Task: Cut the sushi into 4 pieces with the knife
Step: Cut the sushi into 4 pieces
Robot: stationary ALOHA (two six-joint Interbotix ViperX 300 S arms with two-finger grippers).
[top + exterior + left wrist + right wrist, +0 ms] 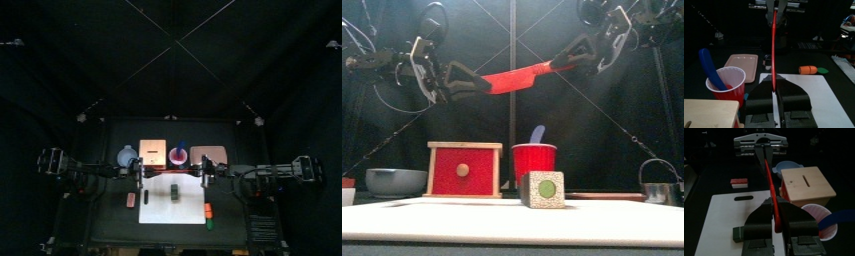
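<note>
- Black curtains close in the worktop (107, 218). From the top, the white cutting board (160, 208) lies at its middle and carries the sushi roll (175, 190).
- Front view: the left tool (476, 84) and right tool (563, 64) both grip the red knife (516, 75), held tilted in the air above the red cup (533, 160). The roll stands on the board just before the cup.
- Left wrist view: the jaws are pinched narrowly on the blade, which is seen edge-on.
- Right wrist view: the jaws are clamped on the knife, and the roll rests on the board.
</note>
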